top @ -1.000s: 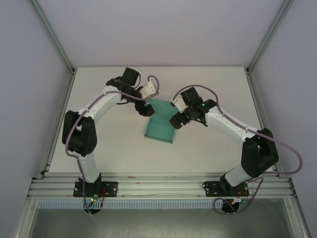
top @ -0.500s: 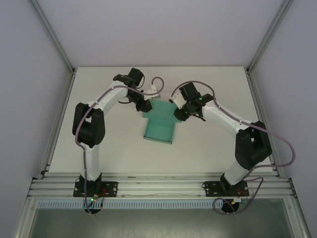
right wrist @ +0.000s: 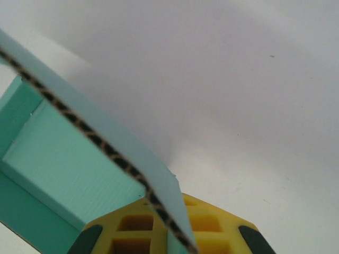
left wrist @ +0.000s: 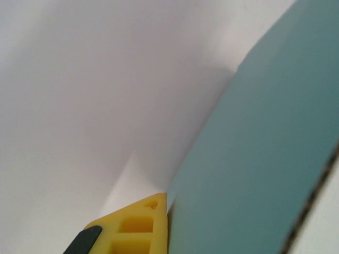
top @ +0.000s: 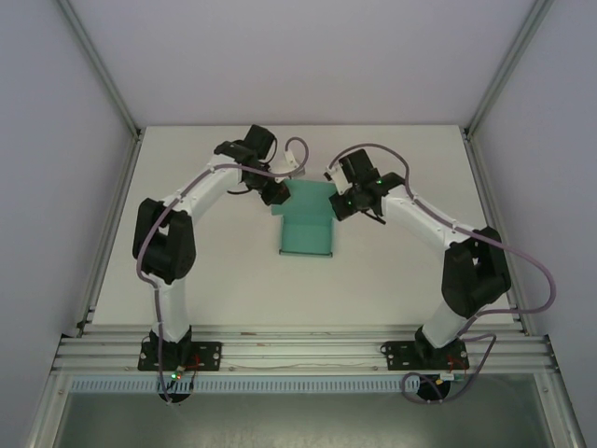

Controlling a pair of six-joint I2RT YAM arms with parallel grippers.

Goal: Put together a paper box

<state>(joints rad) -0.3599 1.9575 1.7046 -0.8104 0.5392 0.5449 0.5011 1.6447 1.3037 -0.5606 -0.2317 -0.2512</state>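
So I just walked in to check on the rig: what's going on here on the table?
Both arms are working on the teal paper box, which lies partly folded on the white table. The left gripper is at its far left corner and the right gripper at its far right corner. In the right wrist view a raised flap's edge runs between that gripper's fingers. Both grippers are clamped on the card. The box is not yet closed.
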